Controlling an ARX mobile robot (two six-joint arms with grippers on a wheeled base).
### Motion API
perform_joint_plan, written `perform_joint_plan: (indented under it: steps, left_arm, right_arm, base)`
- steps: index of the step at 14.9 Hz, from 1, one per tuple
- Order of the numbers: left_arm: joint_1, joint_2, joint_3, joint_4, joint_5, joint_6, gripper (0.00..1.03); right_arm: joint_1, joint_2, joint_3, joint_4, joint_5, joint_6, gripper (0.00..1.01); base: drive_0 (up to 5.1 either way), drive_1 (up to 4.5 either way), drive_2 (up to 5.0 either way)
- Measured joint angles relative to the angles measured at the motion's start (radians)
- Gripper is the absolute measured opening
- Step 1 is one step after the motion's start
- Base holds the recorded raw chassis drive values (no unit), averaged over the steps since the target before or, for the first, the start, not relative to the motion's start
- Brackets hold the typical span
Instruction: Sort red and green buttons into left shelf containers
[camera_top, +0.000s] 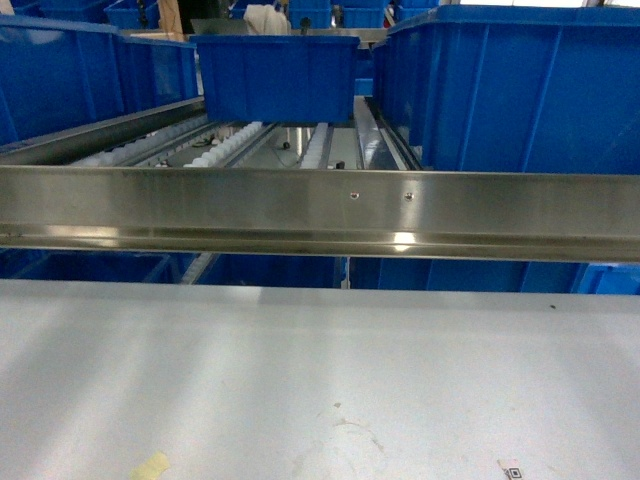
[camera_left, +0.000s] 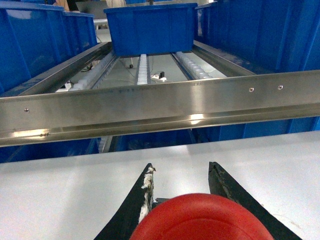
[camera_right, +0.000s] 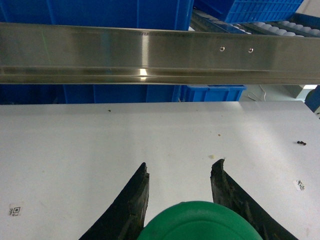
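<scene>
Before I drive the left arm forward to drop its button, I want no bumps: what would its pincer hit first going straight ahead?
Probably the steel rail. The left pincer, holding the red button, points at it over bare white table; the blue bin sits behind. Depth is uncertain.

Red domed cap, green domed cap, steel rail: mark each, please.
Red domed cap (camera_left: 200, 220): left wrist view, top surface.
Green domed cap (camera_right: 200, 222): right wrist view, top surface.
Brushed steel rail (camera_top: 300, 205): head view, front face.
</scene>
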Motion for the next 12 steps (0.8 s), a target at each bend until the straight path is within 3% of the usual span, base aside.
perform_joint_plan:
  steps: [12]
  left_arm:
    - [0.0,0.0,0.0,0.0,0.0,0.004,0.28]
  right_arm:
    - [0.0,0.0,0.0,0.001,-0.001,0.0,0.32]
  base:
    - [0.0,0.0,0.0]
